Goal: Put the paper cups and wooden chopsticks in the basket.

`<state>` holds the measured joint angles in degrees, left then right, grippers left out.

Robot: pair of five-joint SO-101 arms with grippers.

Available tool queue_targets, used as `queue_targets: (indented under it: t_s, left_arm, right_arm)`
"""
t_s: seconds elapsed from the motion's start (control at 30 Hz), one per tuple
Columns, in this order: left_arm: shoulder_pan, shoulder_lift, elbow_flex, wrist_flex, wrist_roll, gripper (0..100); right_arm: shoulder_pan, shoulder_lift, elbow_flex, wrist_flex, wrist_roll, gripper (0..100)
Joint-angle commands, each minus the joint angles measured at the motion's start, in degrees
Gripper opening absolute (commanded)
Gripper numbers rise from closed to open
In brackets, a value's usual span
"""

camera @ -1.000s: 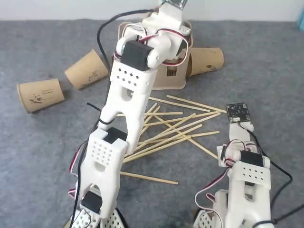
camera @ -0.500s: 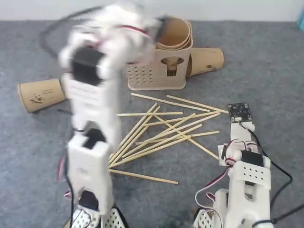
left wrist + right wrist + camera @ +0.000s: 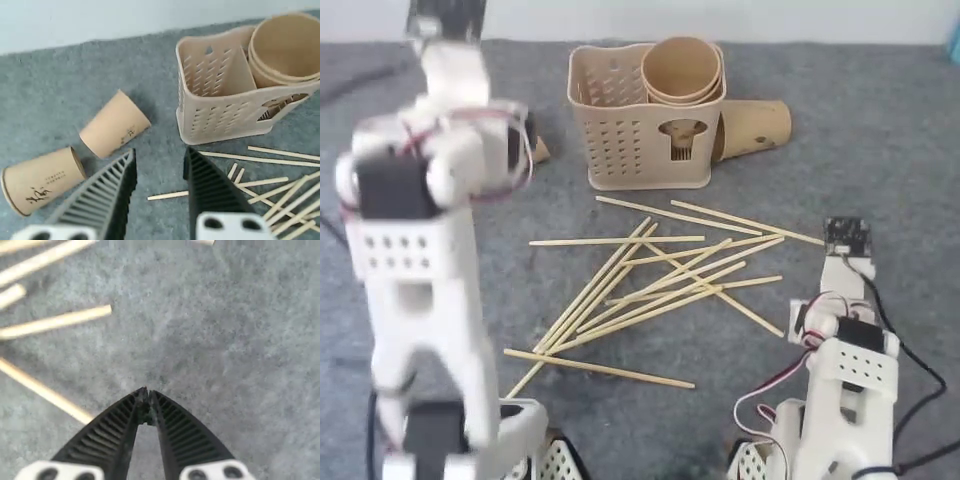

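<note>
left gripper (image 3: 160,151), jaws apart, hangs raised near two fallen cups (image 3: 114,125).

The basket (image 3: 640,150) is beige, with rows of small slots. The cups (image 3: 115,125) are light brown with small dark marks. The chopsticks (image 3: 55,321) are pale yellow. The counter (image 3: 880,160) is speckled grey.
</note>
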<state>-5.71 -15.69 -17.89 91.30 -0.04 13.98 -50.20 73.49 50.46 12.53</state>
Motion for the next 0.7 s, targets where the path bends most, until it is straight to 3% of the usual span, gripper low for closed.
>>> queue_targets:
  t_s: [0.0,0.1,0.27,0.4,0.53,0.67]
  left_arm:
    - [-0.88,-20.66,38.81,-18.64,0.79,14]
    - [-0.62,-30.15,58.68,-31.21,1.58,14]
    - [-2.55,-38.07,77.23,-47.03,12.57,13]
    - [-3.08,-34.46,84.35,-56.62,19.16,13]
    - [-3.16,-26.11,87.08,-66.29,19.52,13]
    - [-4.31,-16.79,83.03,-68.48,19.43,13]
  right_arm:
    - [0.92,-1.27,-7.82,-0.31,-0.7,0.9]
    - [0.92,-1.01,-12.92,0.04,-0.7,0.9]
    - [-0.92,9.27,-25.23,0.04,-4.22,0.9]
    - [-2.95,25.98,-39.56,2.59,-8.79,0.9]
    - [-4.44,43.91,-57.49,7.43,-12.57,0.9]
    - [-4.53,60.09,-78.07,12.88,-16.35,0.9]
